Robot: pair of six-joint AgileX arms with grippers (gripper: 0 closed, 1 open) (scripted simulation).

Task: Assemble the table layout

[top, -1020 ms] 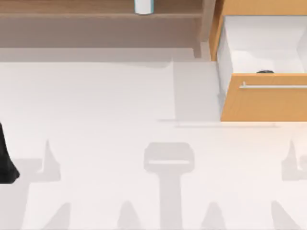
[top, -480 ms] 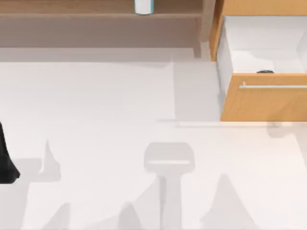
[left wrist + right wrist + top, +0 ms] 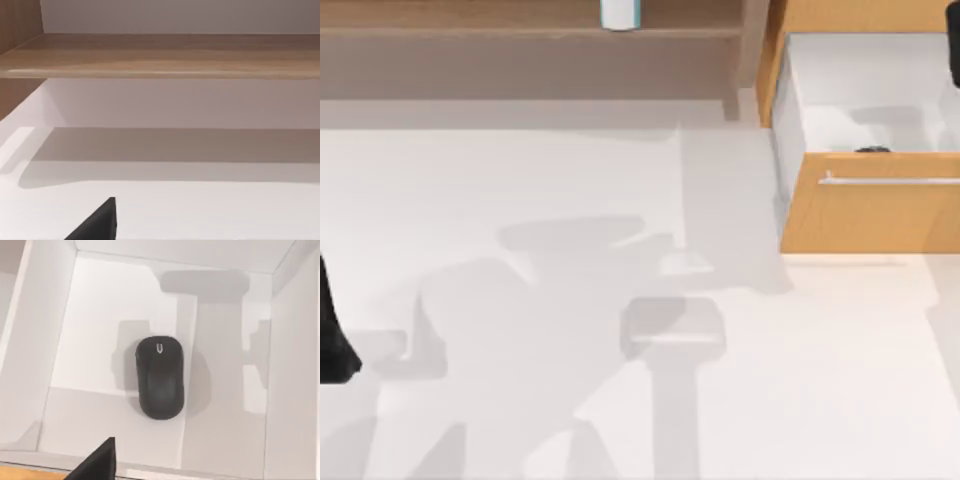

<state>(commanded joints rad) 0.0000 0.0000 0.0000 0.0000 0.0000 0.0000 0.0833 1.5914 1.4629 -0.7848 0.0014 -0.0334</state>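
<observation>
The white table (image 3: 520, 200) spreads across most of the top view. At its right back stands the orange-brown cabinet, with its drawer (image 3: 870, 205) pulled open. A black computer mouse (image 3: 160, 377) lies on the drawer's white floor, and its edge peeks over the drawer front (image 3: 872, 149). My right gripper (image 3: 954, 45) hangs above the open drawer at the right edge, looking straight down at the mouse; a black part of it (image 3: 97, 462) shows in the right wrist view. My left gripper (image 3: 335, 330) stays parked at the table's left edge, facing the shelf.
A brown wooden shelf (image 3: 520, 30) runs along the back, with a white and blue cup (image 3: 620, 12) on it. The shelf board (image 3: 165, 55) also spans the left wrist view. Arm shadows fall across the middle of the table.
My right arm has come in over the open drawer and now shows at the top right edge. Its shadow has swept across the table's middle. The left arm has not moved.
</observation>
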